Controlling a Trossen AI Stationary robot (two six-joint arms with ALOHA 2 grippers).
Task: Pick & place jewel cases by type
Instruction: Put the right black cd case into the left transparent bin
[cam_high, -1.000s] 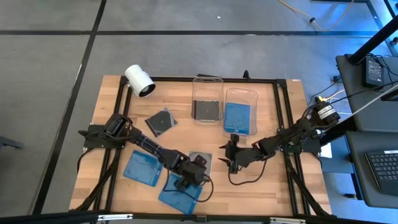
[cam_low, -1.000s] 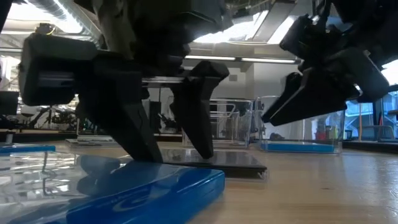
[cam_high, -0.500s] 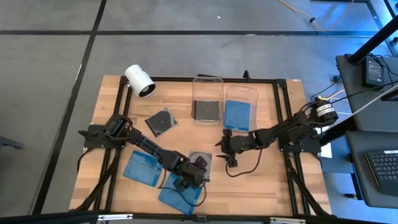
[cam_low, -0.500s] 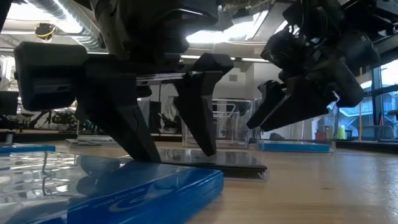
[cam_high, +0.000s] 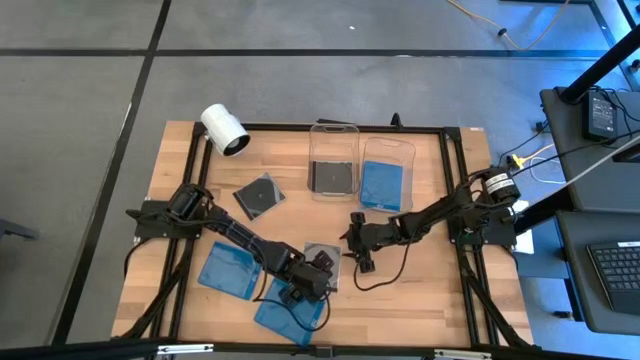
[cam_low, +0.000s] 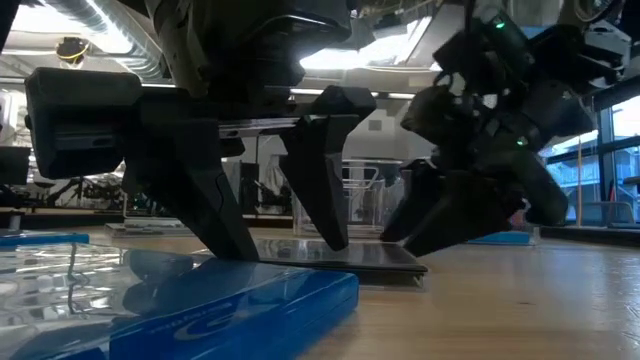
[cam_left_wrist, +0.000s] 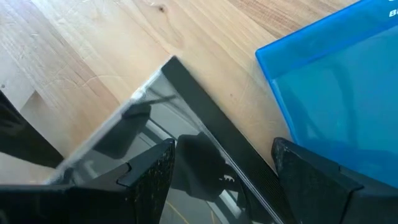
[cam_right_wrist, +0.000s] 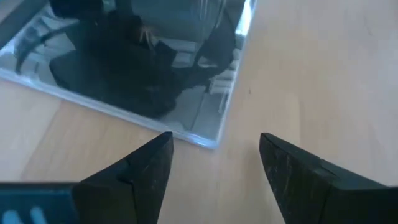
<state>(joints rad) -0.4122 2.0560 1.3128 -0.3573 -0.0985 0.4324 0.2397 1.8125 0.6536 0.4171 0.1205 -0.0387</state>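
Observation:
A dark grey jewel case (cam_high: 324, 256) lies flat on the table between both grippers; it also shows in the low view (cam_low: 352, 260). My left gripper (cam_high: 308, 278) (cam_low: 285, 250) (cam_left_wrist: 224, 162) is open, fingers pointing down, low over the dark case's (cam_left_wrist: 186, 118) near-left part. Whether its tips touch anything I cannot tell. Beside it lies a blue case (cam_high: 290, 315) (cam_left_wrist: 336, 93). My right gripper (cam_high: 357, 258) (cam_low: 415, 240) (cam_right_wrist: 214, 155) is open at the dark case's right side, with one case corner (cam_right_wrist: 214, 140) just ahead of the gap.
A second blue case (cam_high: 230, 270) lies near the table's left, another dark case (cam_high: 258, 195) farther back. Two clear tubs stand at the far side: one (cam_high: 333, 160) holds a dark case, one (cam_high: 387, 180) a blue case. A white cylinder (cam_high: 224, 129) lies at the far left.
My right gripper has moved toward the table's left and come down, from beside the tubs to the dark case's right edge. My left gripper has stayed low over the cases with its fingers apart. The cases have not moved.

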